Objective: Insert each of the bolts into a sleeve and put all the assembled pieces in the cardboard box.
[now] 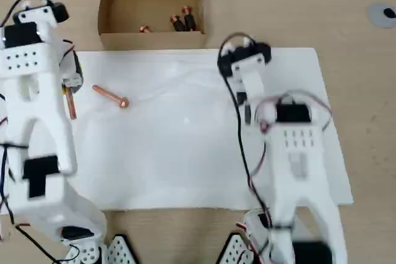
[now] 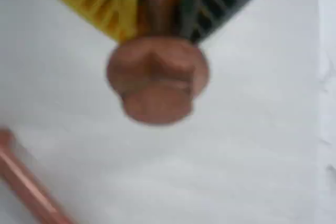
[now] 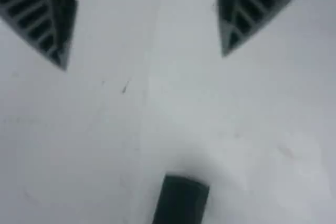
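Note:
My left gripper, with one yellow and one black finger, is shut on the shank of a copper bolt whose hex head faces the camera. In the high view that bolt hangs at the left edge of the white mat. A second copper bolt lies loose on the mat just to its right, also seen as bolt. My right gripper is open above the mat, with a black sleeve lying a short way beyond its fingertips. The cardboard box holds assembled pieces.
The box stands at the far edge of the mat, between the two arms. Another small copper piece lies in the box. A grey disc sits at the table's far right corner. Cables run along the right arm.

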Controlling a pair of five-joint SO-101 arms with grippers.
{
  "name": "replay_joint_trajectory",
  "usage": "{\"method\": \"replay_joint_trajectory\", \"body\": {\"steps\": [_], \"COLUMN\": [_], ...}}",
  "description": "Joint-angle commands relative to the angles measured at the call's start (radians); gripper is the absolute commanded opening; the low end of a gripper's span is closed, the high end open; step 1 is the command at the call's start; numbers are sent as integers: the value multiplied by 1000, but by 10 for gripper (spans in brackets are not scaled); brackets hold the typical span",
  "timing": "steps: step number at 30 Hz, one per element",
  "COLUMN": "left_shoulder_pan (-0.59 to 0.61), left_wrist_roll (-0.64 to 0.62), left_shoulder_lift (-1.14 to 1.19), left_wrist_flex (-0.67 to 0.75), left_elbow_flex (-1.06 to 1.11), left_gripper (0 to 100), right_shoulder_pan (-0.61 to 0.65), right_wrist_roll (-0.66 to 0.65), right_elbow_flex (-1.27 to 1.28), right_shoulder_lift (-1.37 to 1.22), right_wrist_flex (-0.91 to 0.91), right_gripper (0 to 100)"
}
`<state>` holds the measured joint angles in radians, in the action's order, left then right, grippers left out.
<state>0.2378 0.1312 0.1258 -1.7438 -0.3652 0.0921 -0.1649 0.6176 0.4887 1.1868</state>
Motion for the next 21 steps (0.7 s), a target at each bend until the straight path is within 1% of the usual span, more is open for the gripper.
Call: {"method": "replay_joint_trajectory", "body": {"steps": [1, 4, 8, 11, 15, 21], "left_shoulder_pan": [-80, -104, -103, -104, -110, -112], "left_wrist_roll": [9, 3, 9, 9, 11, 11], "left_shoulder_lift": [-251, -392, -526, -613, -733, -917], "left_wrist_flex": [-8, 44, 203, 292, 371, 479], "left_elbow_flex": [89, 204, 414, 565, 704, 865], "left_gripper": [7, 7, 7, 7, 7, 7], "right_shoulder_pan": [-8, -10, -8, -8, -7, -7], "right_wrist_roll": [11, 14, 11, 14, 14, 14], "right_elbow_flex": [-214, -298, -349, -386, -430, -444], "right_shoulder_lift": [-183, -303, -407, -458, -519, -598], "right_wrist_flex": [57, 107, 109, 97, 94, 38], "right_gripper": [228, 228, 228, 228, 228, 228]}}
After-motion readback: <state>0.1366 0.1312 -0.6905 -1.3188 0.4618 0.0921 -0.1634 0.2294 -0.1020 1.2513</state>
